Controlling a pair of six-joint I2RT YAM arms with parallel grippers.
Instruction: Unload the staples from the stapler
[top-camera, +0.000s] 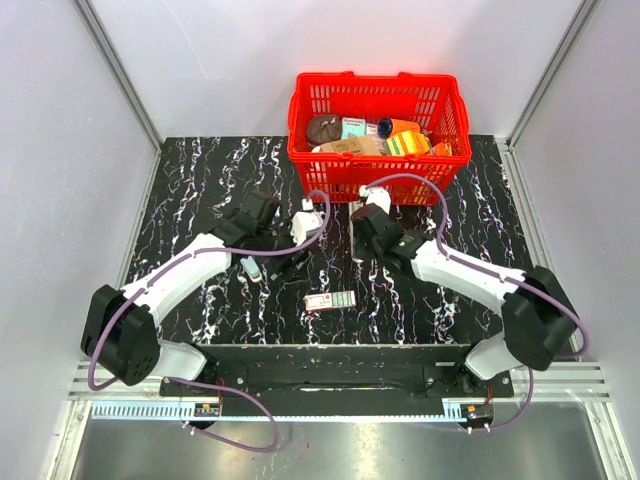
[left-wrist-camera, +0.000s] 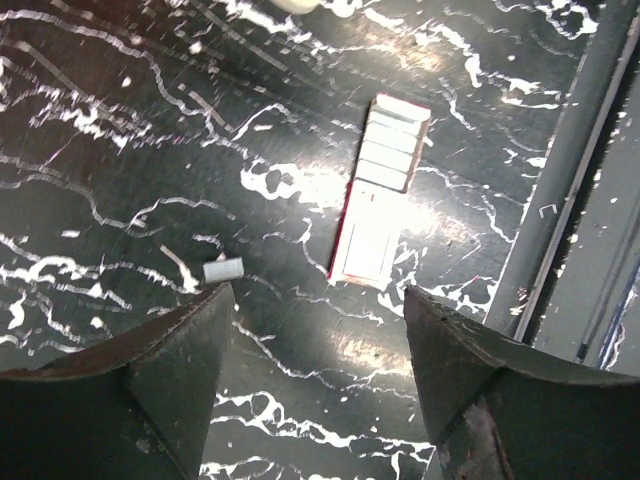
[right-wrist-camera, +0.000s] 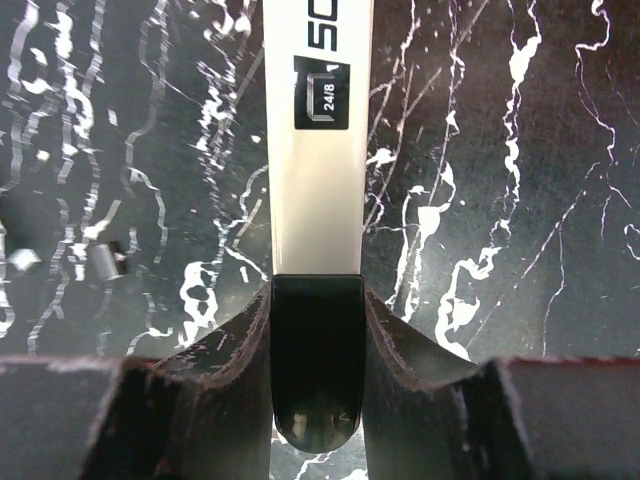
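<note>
The stapler (right-wrist-camera: 312, 180) is slim, with a pale silvery top marked "24/8" and a black rear end. It lies on the black marbled table, pointing away from my right gripper (right-wrist-camera: 312, 300), which is shut on the black end. In the top view the stapler (top-camera: 352, 250) is a thin pale bar in front of the basket, with the right gripper (top-camera: 362, 232) on it. My left gripper (left-wrist-camera: 318, 295) is open and empty above the table, left of the stapler in the top view (top-camera: 288, 258). A short loose staple strip (left-wrist-camera: 222, 268) lies by its left fingertip.
A flat red-and-white box (left-wrist-camera: 375, 200) lies ahead of the left gripper, near the table's front (top-camera: 330, 301). A pale blue pill-shaped object (top-camera: 251, 267) lies under the left arm. A red basket (top-camera: 300, 150) full of items stands at the back. Small staple bits (right-wrist-camera: 105, 262) lie left of the stapler.
</note>
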